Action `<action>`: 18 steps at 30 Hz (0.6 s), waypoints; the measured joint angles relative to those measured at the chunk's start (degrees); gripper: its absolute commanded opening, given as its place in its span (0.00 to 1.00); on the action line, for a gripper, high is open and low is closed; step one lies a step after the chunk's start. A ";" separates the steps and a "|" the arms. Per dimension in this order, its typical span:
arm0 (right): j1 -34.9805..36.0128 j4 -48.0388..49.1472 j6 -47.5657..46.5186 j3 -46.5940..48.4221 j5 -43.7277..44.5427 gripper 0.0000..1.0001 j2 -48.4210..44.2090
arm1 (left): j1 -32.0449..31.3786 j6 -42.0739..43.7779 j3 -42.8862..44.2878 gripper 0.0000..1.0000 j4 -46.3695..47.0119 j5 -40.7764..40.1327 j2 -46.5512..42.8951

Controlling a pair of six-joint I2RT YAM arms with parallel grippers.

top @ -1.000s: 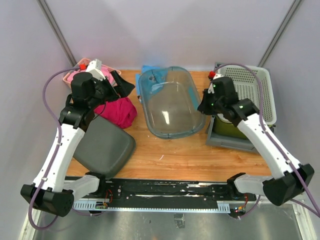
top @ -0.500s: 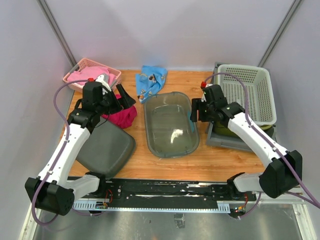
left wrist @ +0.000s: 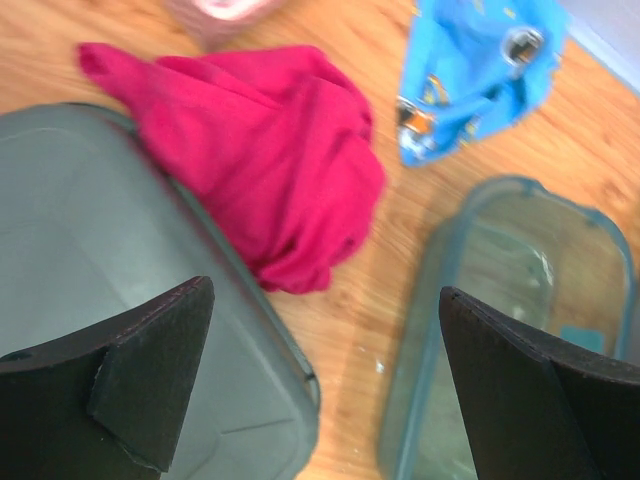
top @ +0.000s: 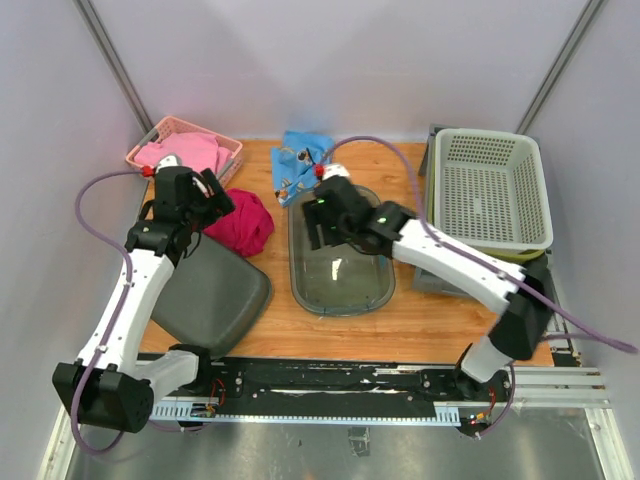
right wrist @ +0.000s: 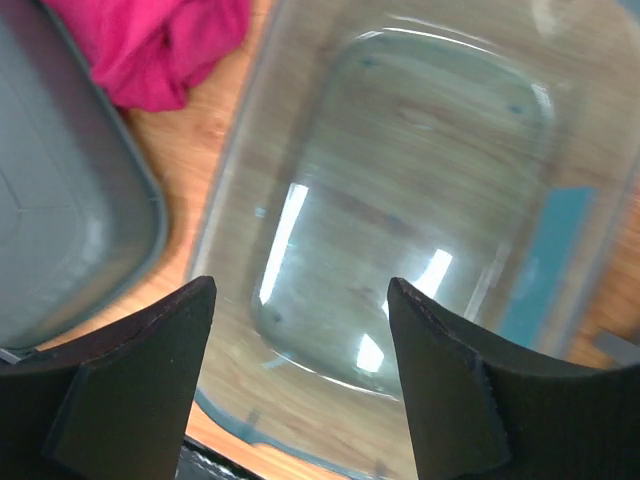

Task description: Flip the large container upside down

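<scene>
The large container (top: 438, 277) is the light grey crate at the table's right edge. Only its near rim and far corner show, because a white mesh basket (top: 490, 190) sits on top of it. Neither gripper touches it. My right gripper (top: 322, 236) (right wrist: 300, 290) hangs open over a clear blue-tinted tub (top: 345, 270) (right wrist: 420, 200) lying flat mid-table, with nothing between its fingers. My left gripper (top: 218, 198) (left wrist: 325, 290) is wide open above the far end of a dark grey lid (top: 210, 290) (left wrist: 100, 250).
A magenta cloth (top: 245, 222) (left wrist: 270, 180) lies beside the lid's far corner. A blue patterned cloth (top: 298, 160) (left wrist: 480, 70) lies behind the tub. A pink basket (top: 185, 150) with pink fabric stands at the back left corner.
My right gripper opened and let go of the clear tub, which dropped from tilted to flat. The right arm then swung left over it. The left arm drew back slightly.
</scene>
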 measured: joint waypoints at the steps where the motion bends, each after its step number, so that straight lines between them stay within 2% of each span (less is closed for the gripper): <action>1: 2.32 -0.44 0.74 2.58 0.83 0.70 3.41 | 1.60 -0.13 -0.04 0.99 -0.39 0.11 0.07; 4: 6.80 -2.60 2.91 10.60 2.10 0.69 13.64 | 7.28 -1.09 -1.42 0.99 -1.01 0.31 -0.15; 7: 8.17 -5.20 4.87 17.07 2.27 0.67 21.42 | 9.51 -1.66 -3.15 0.99 -1.77 1.09 -1.11; 10: 8.22 -7.15 6.60 20.61 1.51 0.61 27.15 | 10.10 -0.98 -3.74 0.99 -2.14 4.33 -1.57; 13: 8.20 -7.96 7.91 21.70 0.81 0.51 31.15 | 10.25 0.26 -4.90 0.99 -0.66 9.77 -1.40; 16: 8.22 -8.98 8.87 22.14 0.35 0.36 34.36 | 10.25 0.55 -7.10 0.99 1.51 16.15 -1.01; 18: 8.22 -9.35 9.66 22.14 0.09 0.17 35.67 | 9.77 0.28 -8.63 0.99 3.13 19.26 -0.55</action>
